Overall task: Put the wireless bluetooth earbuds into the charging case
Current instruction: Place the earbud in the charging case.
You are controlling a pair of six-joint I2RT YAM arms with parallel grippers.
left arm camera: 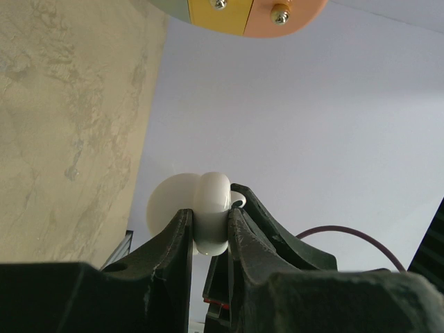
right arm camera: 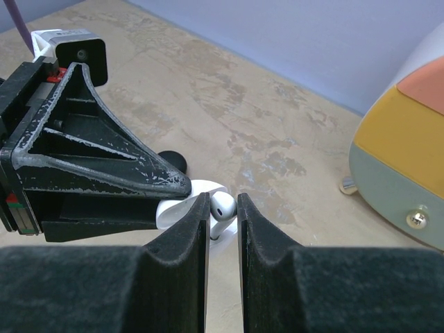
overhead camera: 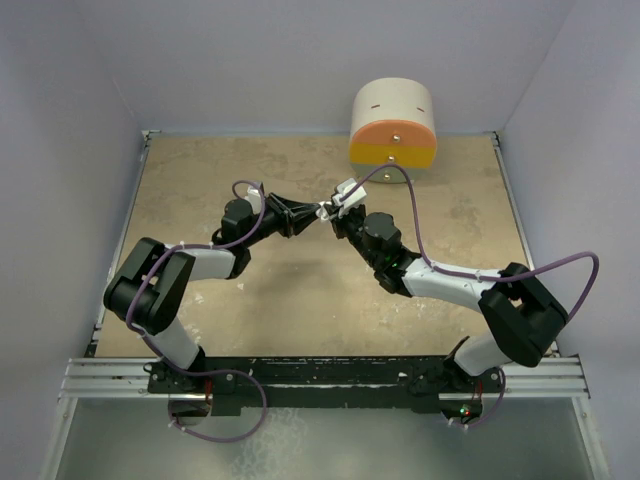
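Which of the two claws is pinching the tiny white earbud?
The right gripper: the white earbud sits between its fingers. The left gripper clamps the larger, rounded white charging case instead.

Table (overhead camera: 300, 310): sandy tan with pale blotches.
Far edge, a bit right of the middle: a big round box (overhead camera: 392, 125), cream, orange and yellow.
Around the middle: a small flat black round thing (right arm camera: 172, 161), partly hidden.

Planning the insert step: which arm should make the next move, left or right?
Likely right: the right end effector pinches a white earbud beside the charging case, which the left end effector grips.
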